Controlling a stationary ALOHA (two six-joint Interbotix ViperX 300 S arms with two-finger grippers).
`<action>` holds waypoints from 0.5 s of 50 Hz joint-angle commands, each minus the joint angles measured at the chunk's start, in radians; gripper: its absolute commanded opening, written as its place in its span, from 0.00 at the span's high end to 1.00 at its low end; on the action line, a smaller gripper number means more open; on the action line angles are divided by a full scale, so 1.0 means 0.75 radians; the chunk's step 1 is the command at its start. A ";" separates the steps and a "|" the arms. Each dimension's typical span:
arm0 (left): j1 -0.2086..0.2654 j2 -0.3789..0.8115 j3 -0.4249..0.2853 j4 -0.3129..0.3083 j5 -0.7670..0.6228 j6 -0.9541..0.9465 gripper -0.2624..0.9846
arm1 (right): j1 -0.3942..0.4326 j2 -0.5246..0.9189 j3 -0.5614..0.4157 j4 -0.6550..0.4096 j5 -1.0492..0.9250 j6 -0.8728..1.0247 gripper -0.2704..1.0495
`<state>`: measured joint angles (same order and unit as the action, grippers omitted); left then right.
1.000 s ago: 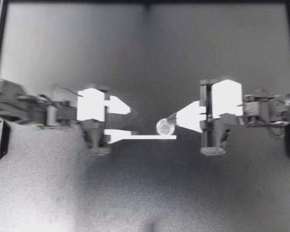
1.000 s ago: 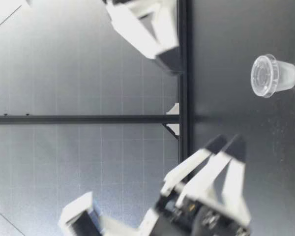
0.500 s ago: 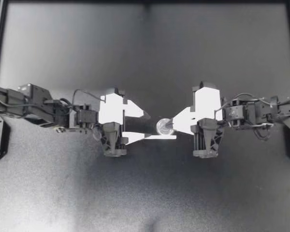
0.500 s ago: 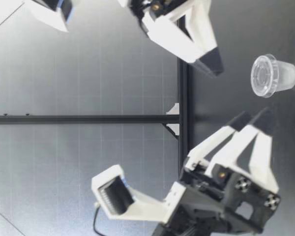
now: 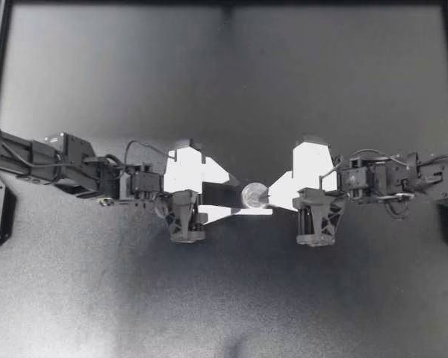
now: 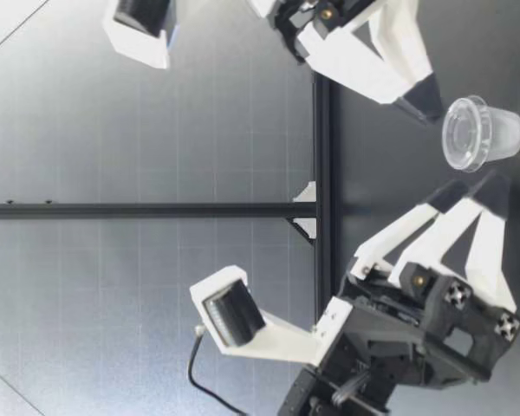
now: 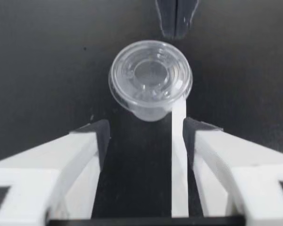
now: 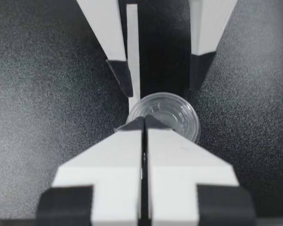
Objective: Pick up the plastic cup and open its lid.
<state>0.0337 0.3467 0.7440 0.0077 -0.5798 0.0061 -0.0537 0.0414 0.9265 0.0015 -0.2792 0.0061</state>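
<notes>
Both arms are in at the middle of the dark table [image 5: 209,298], nose to nose, with the little clear plastic cup [image 5: 254,195] standing upright right between them, its lid [image 7: 151,74] on and facing up. My left gripper [image 5: 235,198] is spread wide and holding nothing. In the left wrist view its two dark-tipped fingers [image 7: 93,137] sit just short of the cup, one to each side of the line towards it, and the cup is just ahead of the gap, not inside it. My right gripper [image 5: 266,195] is pinched completely closed with nothing in it. In the right wrist view the two fingers [image 8: 127,155] are pressed flat together, and their joined tip comes up to the near rim of the cup. Whether it is actually touching, I can't tell. From table height the cup [image 6: 484,134] stands on the surface, my right gripper's tip [image 6: 426,97] just above and beside its rim, my left gripper [image 6: 475,192] low on the other side. A thin white strip [image 5: 243,212] lies flat on the table, running from beside the cup back under my left gripper.
</notes>
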 commanded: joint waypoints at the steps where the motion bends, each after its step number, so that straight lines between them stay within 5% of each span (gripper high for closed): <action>1: 0.004 -0.016 -0.029 -0.002 -0.012 -0.002 0.37 | -0.008 -0.004 -0.022 0.002 -0.006 0.002 0.94; 25: 0.004 0.012 -0.055 0.000 -0.014 -0.004 0.37 | -0.047 0.006 -0.006 0.022 -0.004 0.002 0.94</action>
<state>0.0337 0.3728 0.7179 0.0061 -0.5814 0.0046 -0.0721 0.0568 0.9296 0.0138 -0.2792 0.0061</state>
